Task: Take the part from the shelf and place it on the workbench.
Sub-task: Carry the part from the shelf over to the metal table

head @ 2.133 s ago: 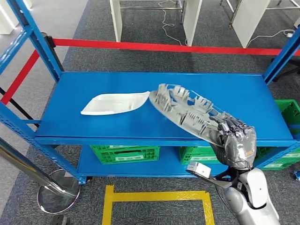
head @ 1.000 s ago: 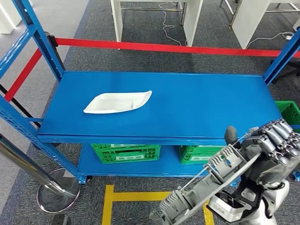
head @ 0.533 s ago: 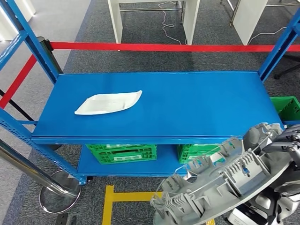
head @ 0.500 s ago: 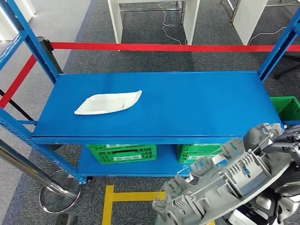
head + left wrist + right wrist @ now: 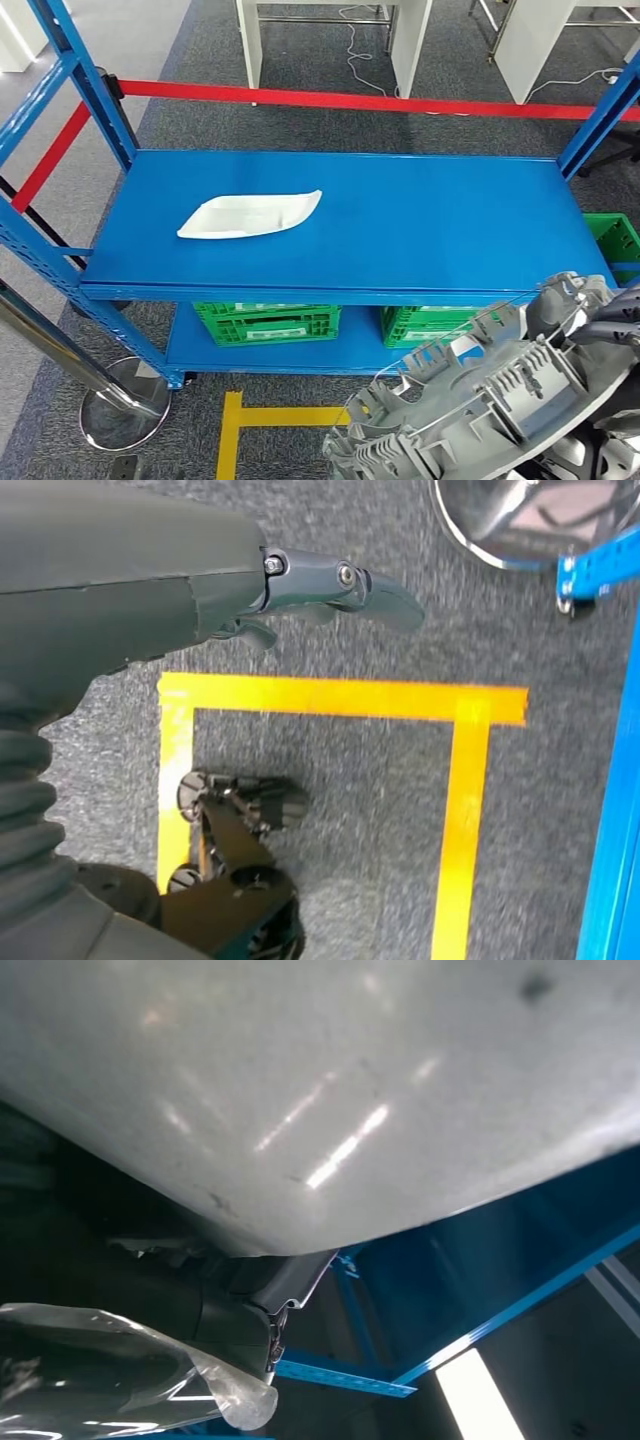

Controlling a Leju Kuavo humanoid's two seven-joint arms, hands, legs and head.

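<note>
We see the right hand (image 5: pixel 604 325) at the lower right of the head view, gripping the grey ribbed part (image 5: pixel 483 400), which hangs in front of the blue shelf (image 5: pixel 423 220), off its top board and below its front edge, tilted with the ribbed side up. In the right wrist view the part's smooth pale underside (image 5: pixel 317 1090) fills most of the frame, with dark fingers (image 5: pixel 226 1300) tucked under it (clear plastic wrap sits over the wrist cover). The left hand (image 5: pixel 226 590) hangs over grey carpet and yellow floor tape (image 5: pixel 340 695), holding nothing, fingers slightly curled and close together. A white flat piece (image 5: pixel 249 214) lies on the shelf's top board, left of centre. Green crates (image 5: pixel 264 325) sit on the lower board.
</note>
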